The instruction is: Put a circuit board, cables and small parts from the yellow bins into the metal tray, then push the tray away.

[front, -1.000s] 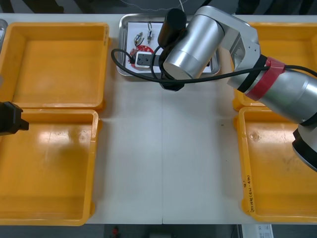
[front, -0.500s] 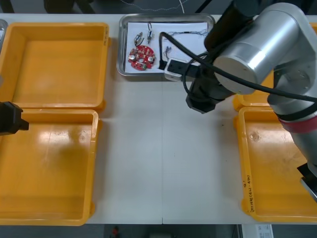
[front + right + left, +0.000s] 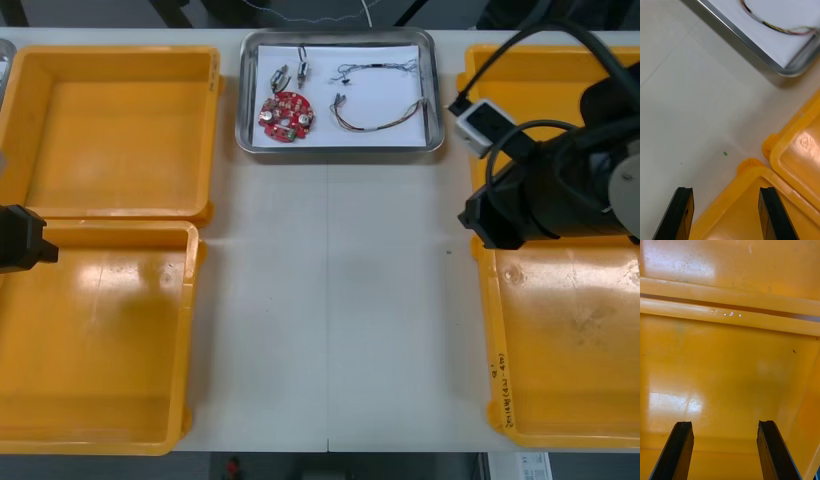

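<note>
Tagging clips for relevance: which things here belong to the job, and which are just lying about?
Job: tray with circuit board, cables and small parts inside; yellow bins; right gripper, open, above the near right bin's corner; left gripper, open, above a left bin.
Lying about: table; green speck on it.

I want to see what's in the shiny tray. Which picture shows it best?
The front view: it shows the whole tray from above, with the red board, cables and small metal parts inside. The right wrist view catches just one corner, beyond the open right gripper. The left wrist view looks into a yellow bin.
</note>
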{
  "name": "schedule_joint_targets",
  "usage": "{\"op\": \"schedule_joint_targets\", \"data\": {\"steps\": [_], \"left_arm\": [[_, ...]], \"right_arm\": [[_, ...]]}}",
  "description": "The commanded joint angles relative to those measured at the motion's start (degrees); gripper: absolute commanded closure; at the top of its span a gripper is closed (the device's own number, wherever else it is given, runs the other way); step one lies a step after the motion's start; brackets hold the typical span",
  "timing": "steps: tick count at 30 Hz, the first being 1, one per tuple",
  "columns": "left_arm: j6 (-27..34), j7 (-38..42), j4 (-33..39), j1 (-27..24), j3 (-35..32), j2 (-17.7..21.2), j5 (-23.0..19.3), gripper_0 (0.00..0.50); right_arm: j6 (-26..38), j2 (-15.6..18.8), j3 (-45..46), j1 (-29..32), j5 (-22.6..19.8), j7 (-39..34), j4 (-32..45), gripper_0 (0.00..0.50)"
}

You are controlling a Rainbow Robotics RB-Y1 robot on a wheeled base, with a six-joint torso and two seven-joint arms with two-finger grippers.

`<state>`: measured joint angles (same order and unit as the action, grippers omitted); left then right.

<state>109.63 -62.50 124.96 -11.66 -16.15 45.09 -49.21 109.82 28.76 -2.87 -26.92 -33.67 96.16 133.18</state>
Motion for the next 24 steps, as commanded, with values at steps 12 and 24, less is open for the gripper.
{"op": "schedule_joint_targets", "data": {"steps": [12, 24], "left_arm": [[0.37, -4.91, 1.6, 0.85, -1.78, 2.46, -0.45, 0.0], [0.37, -4.91, 1.6, 0.85, -1.78, 2.46, -0.45, 0.0]], "right_arm": [[0.18, 5.96, 24.4, 19.28, -6.59, -8.36, 3.58, 0.0], [0.18, 7.01, 30.91, 23.23, -5.71, -8.71, -2.31, 0.0]]}}
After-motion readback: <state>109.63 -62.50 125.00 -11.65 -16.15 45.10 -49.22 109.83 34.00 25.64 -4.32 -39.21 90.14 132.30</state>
